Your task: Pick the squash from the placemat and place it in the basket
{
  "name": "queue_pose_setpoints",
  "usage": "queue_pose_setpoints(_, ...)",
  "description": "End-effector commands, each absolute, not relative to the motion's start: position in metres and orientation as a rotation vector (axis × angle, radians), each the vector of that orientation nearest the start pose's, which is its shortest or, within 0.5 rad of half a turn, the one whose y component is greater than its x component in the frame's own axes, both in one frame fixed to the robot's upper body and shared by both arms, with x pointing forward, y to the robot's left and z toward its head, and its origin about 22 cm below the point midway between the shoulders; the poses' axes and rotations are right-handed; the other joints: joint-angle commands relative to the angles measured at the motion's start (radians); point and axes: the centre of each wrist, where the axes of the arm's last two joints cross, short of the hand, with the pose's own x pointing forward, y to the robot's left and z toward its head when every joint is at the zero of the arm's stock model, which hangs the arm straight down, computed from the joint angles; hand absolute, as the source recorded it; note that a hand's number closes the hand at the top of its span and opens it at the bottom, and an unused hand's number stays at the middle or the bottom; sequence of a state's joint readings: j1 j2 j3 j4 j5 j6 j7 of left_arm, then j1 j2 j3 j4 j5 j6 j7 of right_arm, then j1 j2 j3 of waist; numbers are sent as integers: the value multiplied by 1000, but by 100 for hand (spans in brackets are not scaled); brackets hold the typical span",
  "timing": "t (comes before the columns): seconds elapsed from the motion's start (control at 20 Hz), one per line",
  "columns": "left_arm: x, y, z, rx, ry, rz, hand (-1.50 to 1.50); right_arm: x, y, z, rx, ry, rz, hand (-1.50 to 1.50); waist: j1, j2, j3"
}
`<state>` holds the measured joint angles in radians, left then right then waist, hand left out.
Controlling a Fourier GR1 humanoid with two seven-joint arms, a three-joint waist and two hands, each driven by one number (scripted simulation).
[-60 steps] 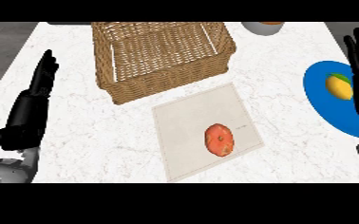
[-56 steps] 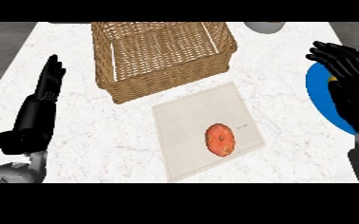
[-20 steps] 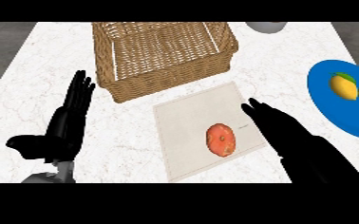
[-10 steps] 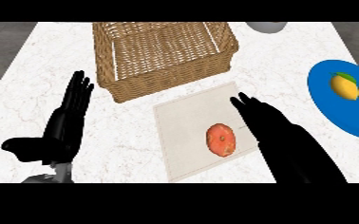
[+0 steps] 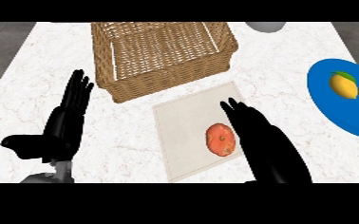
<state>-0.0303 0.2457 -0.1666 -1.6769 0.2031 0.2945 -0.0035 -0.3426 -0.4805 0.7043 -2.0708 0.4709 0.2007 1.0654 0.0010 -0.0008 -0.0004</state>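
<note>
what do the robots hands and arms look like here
Both hands are plain matte black with long slim fingers and a thumb. The left hand joins a grey forearm at the wrist. The right hand shows only black. No cables or markings visible.

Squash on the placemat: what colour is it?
Orange-red, seen in the head view: the squash lies on the pale placemat.

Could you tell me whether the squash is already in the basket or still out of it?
Out. The squash lies on the placemat, below the basket, with the right hand open beside it.
</note>
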Motion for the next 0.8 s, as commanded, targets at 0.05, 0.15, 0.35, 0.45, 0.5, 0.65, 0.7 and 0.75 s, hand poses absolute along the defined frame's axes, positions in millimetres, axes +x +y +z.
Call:
queue_pose_setpoints(0.05,234,232,26,113,-1681,52,0,196,-115,138,-709,-1111,1135,-150,2,0,0)
queue_pose_setpoints(0.15,248,231,42,89,-1677,57,0,198,-120,131,-716,-1120,1124,-150,-1,0,0)
queue_pose_setpoints(0.35,250,232,9,88,-1658,71,0,186,-116,130,-761,-1121,1121,-150,-6,0,0)
queue_pose_setpoints(0.45,230,236,27,77,-1658,58,0,193,-100,115,-768,-1124,1104,-150,3,-1,0)
queue_pose_setpoints(0.5,243,226,33,90,-1690,64,0,211,-101,114,-771,-1130,1116,-150,2,1,0)
queue_pose_setpoints(0.65,238,229,37,83,-1679,59,0,204,-125,102,-760,-1125,1104,-150,0,0,1)
queue_pose_setpoints(0.7,239,250,32,111,-1681,47,0,202,-109,77,-755,-1109,1135,-150,2,0,0)
queue_pose_setpoints(0.75,260,233,37,82,-1681,46,0,199,-113,119,-756,-1130,1106,-150,-3,0,0)
